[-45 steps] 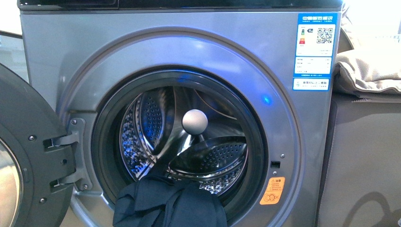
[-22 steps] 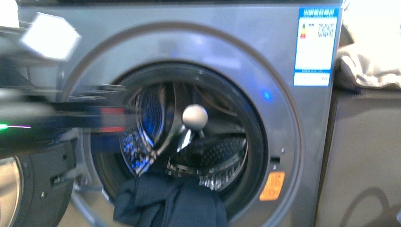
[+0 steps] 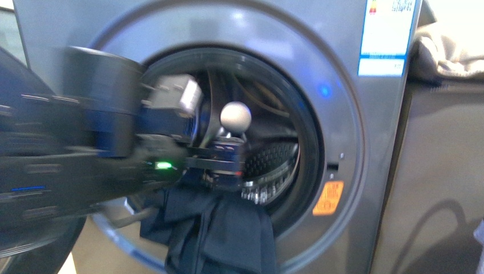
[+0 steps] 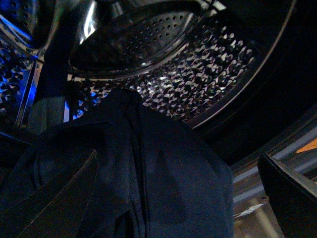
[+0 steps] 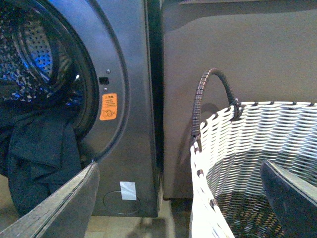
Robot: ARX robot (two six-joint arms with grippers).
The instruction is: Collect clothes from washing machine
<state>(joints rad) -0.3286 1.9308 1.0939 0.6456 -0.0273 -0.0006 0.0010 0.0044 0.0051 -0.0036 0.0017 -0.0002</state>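
Front view: washing machine (image 3: 342,114) fills the frame, grey front, round mouth open at centre. The clothes (image 3: 220,231) are a dark navy garment hanging out over the lower lip of the mouth, bottom centre of the frame, with the upper part inside the drum (image 4: 198,69) and the rest draped down the front.

The left arm (image 3: 85,154) comes in from the left edge, heavily blurred, with a green light on it. Its tip sits at the drum mouth just above the garment, below the grey ball (image 3: 235,116) at mid-frame. Contact with the fabric can't be told from here because of the blur.

Left wrist view: left gripper (image 4: 177,156) is spread wide, both fingers (image 4: 54,198) showing far apart. The garment lies between and beyond them, nothing pinched, perforated steel drum behind it. Whether the fingers touch the cloth — can't tell.

Right wrist view: right gripper (image 5: 179,166) is also spread wide and holds nothing. It is outside the machine, near a grey-and-white woven basket (image 5: 237,148) with a dark handle. The basket stands beside the washer, in front of a dark panel. The garment shows here too, spilling out of the mouth.

Other things in the front view: orange sticker (image 3: 329,198) right of the mouth, lower right; blue-white label (image 3: 388,37) top right — text unreadable; beige fabric (image 3: 451,48) at the upper right corner, next to the machine.
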